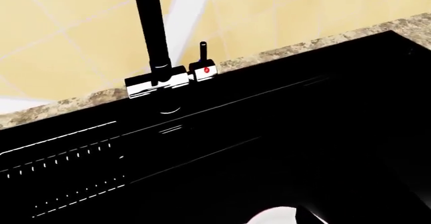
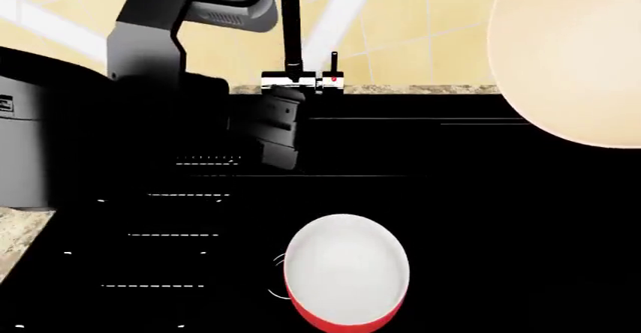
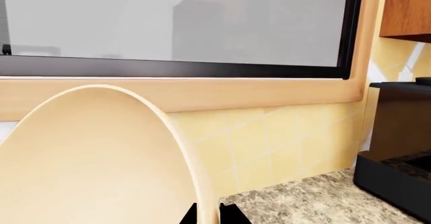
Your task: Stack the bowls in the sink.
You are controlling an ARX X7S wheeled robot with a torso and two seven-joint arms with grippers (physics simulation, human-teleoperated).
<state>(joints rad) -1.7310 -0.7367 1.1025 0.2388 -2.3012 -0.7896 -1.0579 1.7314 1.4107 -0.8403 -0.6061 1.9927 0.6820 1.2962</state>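
Note:
The red-outside, white-inside bowl (image 2: 346,269) sits upright on the floor of the black sink (image 2: 501,213). Its white edge (image 1: 273,217) shows in the left wrist view. The beige bowl (image 2: 571,55) is held high, tilted, at the upper right near the head camera. In the right wrist view its rim (image 3: 135,153) runs between the two black fingertips of my right gripper (image 3: 207,216), which is shut on it. My left gripper (image 2: 275,142) hangs over the sink's back half below the faucet. It is black against black, so its jaws cannot be made out.
A tall black faucet (image 2: 290,33) with chrome base and lever (image 1: 203,70) stands at the sink's back edge. The ridged drainer (image 2: 170,235) lies on the left. A speckled countertop (image 3: 316,199) and yellow tiled wall run behind. A black appliance (image 3: 397,133) stands on the counter.

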